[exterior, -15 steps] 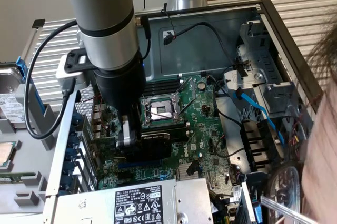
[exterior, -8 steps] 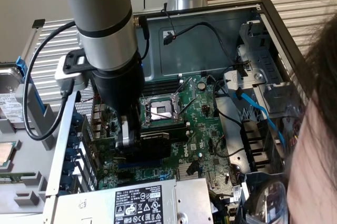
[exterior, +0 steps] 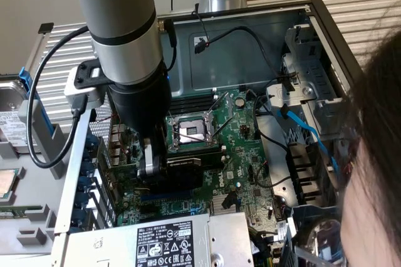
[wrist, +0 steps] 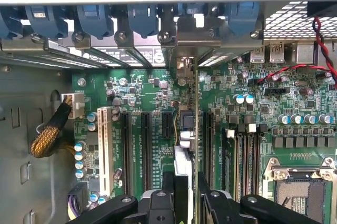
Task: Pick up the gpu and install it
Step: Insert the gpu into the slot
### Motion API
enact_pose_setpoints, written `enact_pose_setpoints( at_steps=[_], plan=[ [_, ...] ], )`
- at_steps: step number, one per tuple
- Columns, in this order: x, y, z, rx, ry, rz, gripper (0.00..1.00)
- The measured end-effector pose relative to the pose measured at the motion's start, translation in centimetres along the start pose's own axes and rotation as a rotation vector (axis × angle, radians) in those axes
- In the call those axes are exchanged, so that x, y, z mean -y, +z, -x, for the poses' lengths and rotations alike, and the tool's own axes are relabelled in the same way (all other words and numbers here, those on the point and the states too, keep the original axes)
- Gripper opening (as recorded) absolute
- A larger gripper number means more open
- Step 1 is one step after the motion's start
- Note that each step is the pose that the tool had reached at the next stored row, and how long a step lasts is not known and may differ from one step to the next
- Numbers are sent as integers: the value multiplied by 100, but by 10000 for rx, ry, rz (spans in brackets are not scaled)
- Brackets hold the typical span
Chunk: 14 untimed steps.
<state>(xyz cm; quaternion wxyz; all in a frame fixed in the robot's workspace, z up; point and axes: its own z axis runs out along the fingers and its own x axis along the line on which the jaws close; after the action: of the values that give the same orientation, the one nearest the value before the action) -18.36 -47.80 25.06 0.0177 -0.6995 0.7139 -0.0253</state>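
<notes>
Lying open on a ribbed grey metal desk (exterior: 376,10), with a beige wall behind: a dark steel computer case (exterior: 250,47), its large green motherboard (exterior: 244,154) facing up. Beside the case at the exterior view's left, a loose silver hard drive (exterior: 12,123). Inside, at the exterior view's right, a grey drive cage (exterior: 307,85) trailing a blue data cable (exterior: 307,129) and black wires across the board. At the near edge, a silver power supply with a white label (exterior: 166,242). Intruding from the exterior view's right, a person's dark hair (exterior: 376,173).

Reaching down over the board's expansion slots: the grey arm's black gripper (exterior: 164,168), its fingers (wrist: 210,203) pinching the gpu (wrist: 196,129), a small green card seen edge-on in the wrist view, standing upright along a black slot, its silver bracket up against the case's rear slot openings (wrist: 158,50). Flanking it, further black slots (wrist: 146,148), a white slot (wrist: 105,150), black memory slots (wrist: 245,153) and the silver processor socket (exterior: 191,130). Whether fully seated, cannot tell.
</notes>
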Motion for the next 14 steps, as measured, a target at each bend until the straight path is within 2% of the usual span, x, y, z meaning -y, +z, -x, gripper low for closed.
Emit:
enact_pose_setpoints(
  at_steps=[14],
  plan=[
    [-2,29,0,-5,0,-13,27]
  ],
)
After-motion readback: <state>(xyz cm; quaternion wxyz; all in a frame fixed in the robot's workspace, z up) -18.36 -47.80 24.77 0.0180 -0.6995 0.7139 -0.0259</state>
